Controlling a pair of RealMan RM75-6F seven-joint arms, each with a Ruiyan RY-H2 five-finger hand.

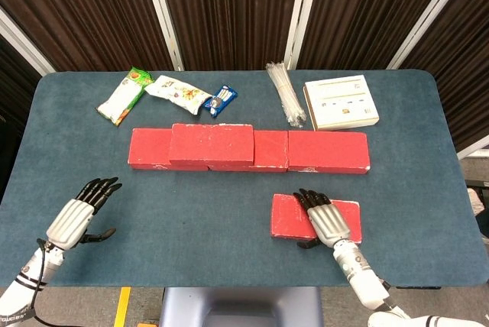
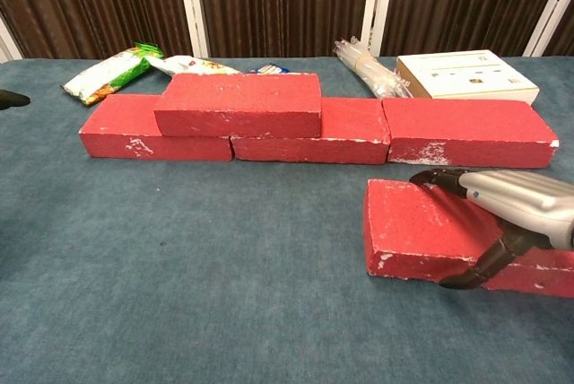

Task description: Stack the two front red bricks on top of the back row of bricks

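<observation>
The back row of red bricks lies end to end across the table's middle. One more red brick sits stacked on the row's left part, also seen in the chest view. A single front red brick lies flat on the cloth at the right. My right hand lies over this brick's top, fingers reaching toward its far edge and thumb against its near face. My left hand hovers over the cloth at the front left, fingers apart and holding nothing.
Behind the row lie snack packets, a small blue packet, a bundle of clear straws and a white box. The blue table cloth stretches between the two hands.
</observation>
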